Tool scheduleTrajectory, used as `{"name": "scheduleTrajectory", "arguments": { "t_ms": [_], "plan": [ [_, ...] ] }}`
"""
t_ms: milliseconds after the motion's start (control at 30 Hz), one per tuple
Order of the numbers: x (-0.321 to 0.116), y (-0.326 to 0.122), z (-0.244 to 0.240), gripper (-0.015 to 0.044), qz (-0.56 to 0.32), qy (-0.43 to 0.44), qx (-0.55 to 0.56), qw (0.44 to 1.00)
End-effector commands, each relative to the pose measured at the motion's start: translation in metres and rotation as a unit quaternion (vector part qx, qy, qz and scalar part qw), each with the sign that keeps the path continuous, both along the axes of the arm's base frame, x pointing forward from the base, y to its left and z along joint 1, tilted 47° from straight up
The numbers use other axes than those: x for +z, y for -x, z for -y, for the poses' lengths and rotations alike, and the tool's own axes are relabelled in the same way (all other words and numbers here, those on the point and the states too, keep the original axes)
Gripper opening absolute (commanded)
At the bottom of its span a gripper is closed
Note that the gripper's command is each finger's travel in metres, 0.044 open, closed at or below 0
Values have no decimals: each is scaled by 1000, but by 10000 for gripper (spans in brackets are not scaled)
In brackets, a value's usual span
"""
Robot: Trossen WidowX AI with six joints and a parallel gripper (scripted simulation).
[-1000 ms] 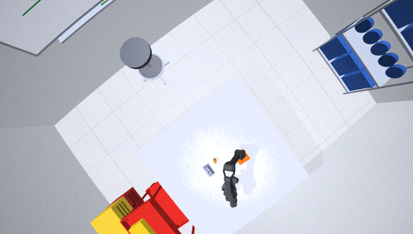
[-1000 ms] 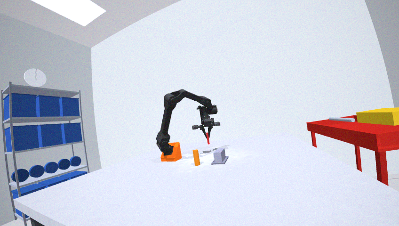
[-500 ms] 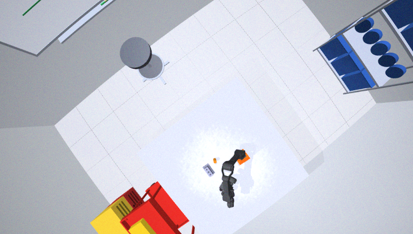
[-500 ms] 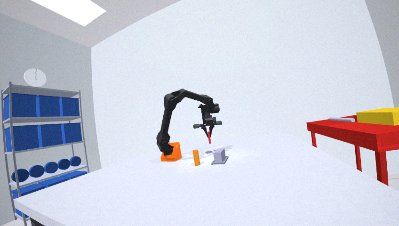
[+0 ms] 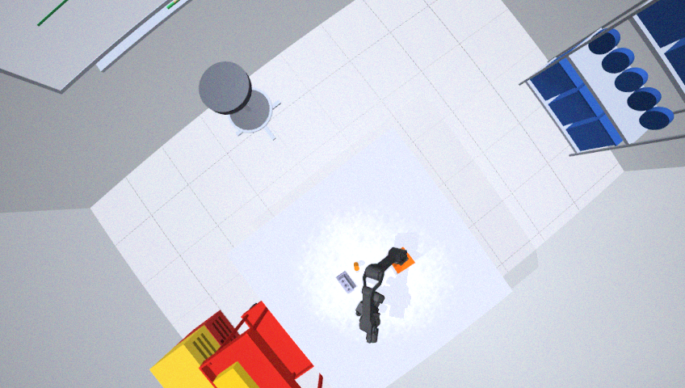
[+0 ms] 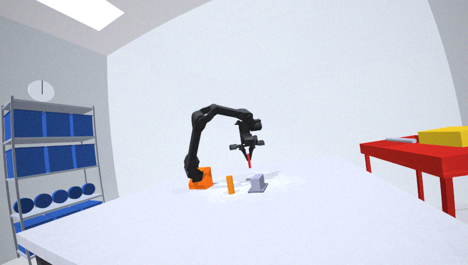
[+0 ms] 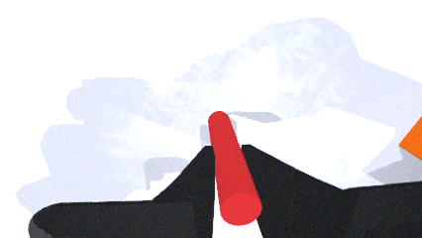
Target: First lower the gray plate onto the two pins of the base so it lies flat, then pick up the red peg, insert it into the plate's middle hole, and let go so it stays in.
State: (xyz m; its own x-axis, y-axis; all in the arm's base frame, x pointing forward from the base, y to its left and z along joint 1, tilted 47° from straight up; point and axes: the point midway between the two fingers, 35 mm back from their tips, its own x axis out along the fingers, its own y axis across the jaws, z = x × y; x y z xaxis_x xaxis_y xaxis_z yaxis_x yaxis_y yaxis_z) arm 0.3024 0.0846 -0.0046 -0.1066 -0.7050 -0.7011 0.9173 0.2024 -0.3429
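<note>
My gripper is shut on the red peg. It holds the peg in the air, nearly upright with a slight tilt, the lower end sticking out below the fingertips. In the top view the arm hides the peg. The gray plate appears to sit flat on the base, with a row of holes on top. The pins cannot be made out separately. In the exterior view the peg is above and slightly left of the plate, touching nothing below.
An orange cylinder stands upright near the plate, on the side toward the arm's orange mount. A red cart with yellow boxes stands beside the table. A shelf with blue bins stands farther off.
</note>
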Motion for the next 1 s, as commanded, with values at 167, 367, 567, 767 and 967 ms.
{"name": "scheduleTrajectory", "arguments": {
  "t_ms": [167, 367, 567, 767, 967],
  "plan": [
    [20, -18, 15, 0, 7, -2, 3, 1000],
    [31, -27, 27, 0, 8, -2, 3, 1000],
    [42, -35, 39, 0, 8, -1, 3, 1000],
    [53, -43, 52, 0, 8, 0, 3, 1000],
    [65, -49, 65, 0, 9, 1, 2, 1000]
  ]
}}
